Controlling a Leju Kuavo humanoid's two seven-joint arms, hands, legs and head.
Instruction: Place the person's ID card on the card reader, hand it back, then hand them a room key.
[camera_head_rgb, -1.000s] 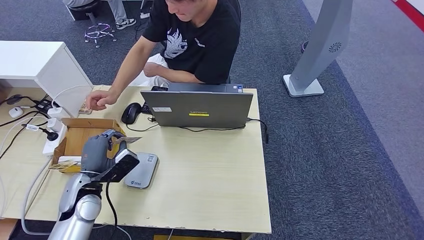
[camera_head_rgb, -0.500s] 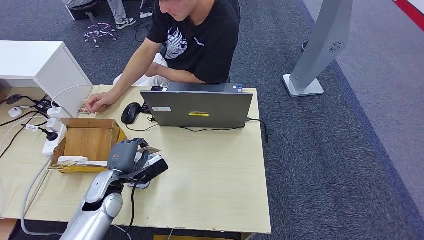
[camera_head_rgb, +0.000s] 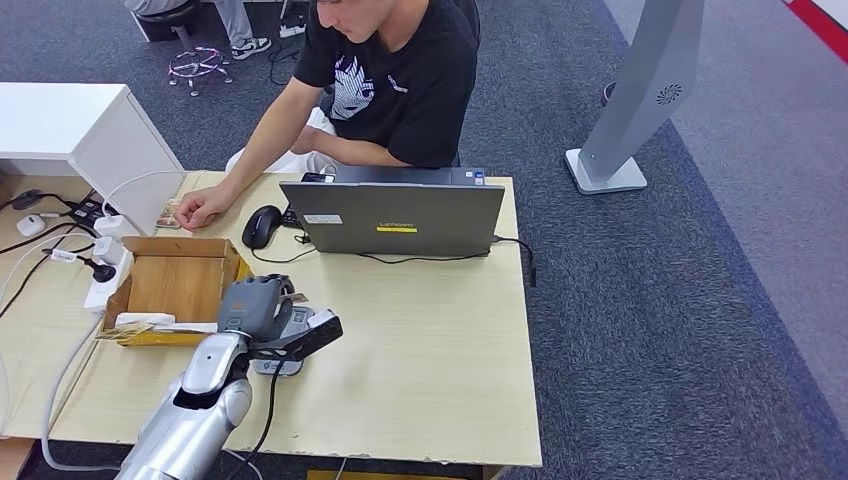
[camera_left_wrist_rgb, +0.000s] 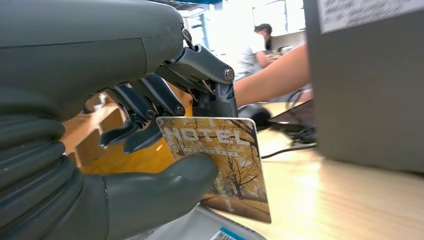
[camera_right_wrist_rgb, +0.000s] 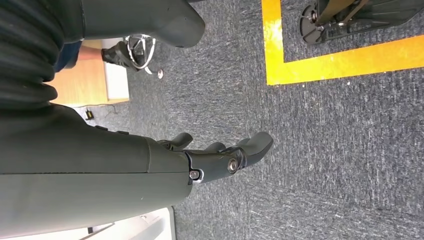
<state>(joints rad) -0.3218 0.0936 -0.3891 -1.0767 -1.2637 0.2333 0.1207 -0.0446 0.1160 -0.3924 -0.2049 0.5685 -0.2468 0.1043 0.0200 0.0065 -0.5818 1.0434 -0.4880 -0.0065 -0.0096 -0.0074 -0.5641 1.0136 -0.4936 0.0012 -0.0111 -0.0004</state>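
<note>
A grey laptop (camera_head_rgb: 392, 217) stands open on the pale wooden table (camera_head_rgb: 430, 350), beyond the hand, with a black computer mouse (camera_head_rgb: 261, 226) just beside it. An open brown cardboard box (camera_head_rgb: 176, 285) sits immediately left of the hand. Farther left lie white power strips (camera_head_rgb: 105, 262) and tangled cables. A grey floor stand (camera_head_rgb: 640, 95) rises on the carpet, far right.

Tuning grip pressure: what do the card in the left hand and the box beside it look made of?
Card: looks like glossy printed plastic, flat and unbent in the left hand, though laminated paper is possible. Box: brown corrugated cardboard, matte, with folded flaps.
</note>
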